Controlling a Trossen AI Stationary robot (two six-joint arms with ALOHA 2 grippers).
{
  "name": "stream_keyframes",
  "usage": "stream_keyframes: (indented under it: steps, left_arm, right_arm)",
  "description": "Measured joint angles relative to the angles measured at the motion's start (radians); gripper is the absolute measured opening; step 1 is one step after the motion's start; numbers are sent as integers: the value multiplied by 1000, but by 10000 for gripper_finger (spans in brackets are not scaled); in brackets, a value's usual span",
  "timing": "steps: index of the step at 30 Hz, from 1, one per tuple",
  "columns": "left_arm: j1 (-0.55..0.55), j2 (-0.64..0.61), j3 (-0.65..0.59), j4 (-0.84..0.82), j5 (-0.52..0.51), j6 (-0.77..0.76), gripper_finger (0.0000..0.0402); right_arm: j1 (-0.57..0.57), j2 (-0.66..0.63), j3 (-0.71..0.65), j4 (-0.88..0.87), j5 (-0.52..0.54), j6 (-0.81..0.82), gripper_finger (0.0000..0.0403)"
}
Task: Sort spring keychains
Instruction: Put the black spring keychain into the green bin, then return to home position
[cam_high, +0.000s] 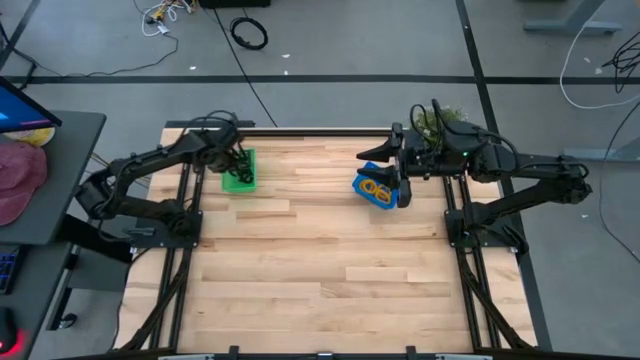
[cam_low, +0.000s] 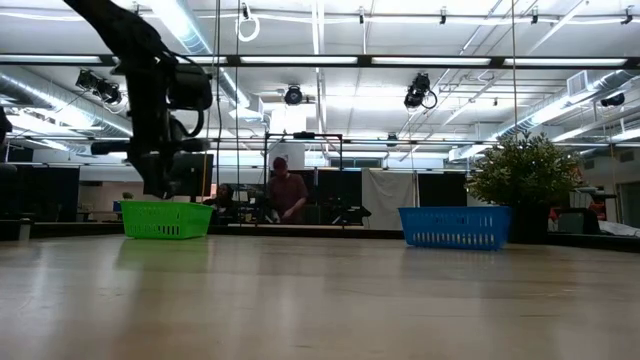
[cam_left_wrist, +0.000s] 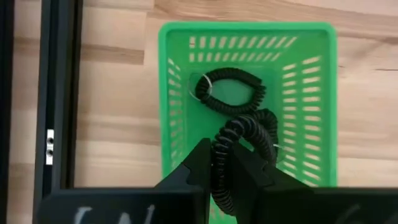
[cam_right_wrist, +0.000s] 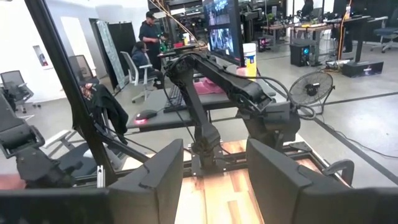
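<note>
My left gripper (cam_left_wrist: 222, 177) hangs over the green basket (cam_left_wrist: 180, 124), shut on a black spring keychain (cam_left_wrist: 245, 134). A second black spring keychain (cam_left_wrist: 227, 90) lies flat on that basket's floor. In the high view the left gripper (cam_high: 235, 160) is at the table's far left, above the green basket (cam_high: 240, 178). Orange spring keychains (cam_high: 375, 187) lie in the blue basket (cam_high: 384, 198) at the far right. Above it my right gripper (cam_right_wrist: 214, 180) stands raised and level, open, with nothing between its fingers. My left gripper pinches one side of the black keychain's coil (cam_left_wrist: 219, 163) between its two fingers (cam_left_wrist: 198, 167). The fingers come from above, pointing steeply down into the green basket. The rest of the loop (cam_left_wrist: 260, 124) reaches out past the fingertips, inside the basket's walls; whether it touches the floor I cannot tell.
The baskets stand apart near the table's far edge, green (cam_low: 165, 218) and blue (cam_low: 455, 226), with bare wood between them and toward the near edge. A potted plant (cam_low: 525, 170) stands behind the blue basket. People are in the room beyond the table.
</note>
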Motion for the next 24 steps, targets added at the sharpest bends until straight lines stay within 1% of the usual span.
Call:
stream_keyframes:
  steps: [9, 14, 22, 24]
  left_arm:
    - [12, 0, -8, 12, 2, 19, 58]
    - [11, 0, -8, 19, -9, 56, 75]
    - [5, 0, -8, 31, -12, 62, 145]
    - [-7, -8, -8, 45, -15, 83, 161]
  right_arm:
    - [0, 31, 0, 3, -8, 11, 178]
    - [3, 41, 0, 3, -13, 11, 178]
    - [4, 41, 0, 11, -22, 15, 178]
    - [4, 41, 0, 9, -23, 15, 178]
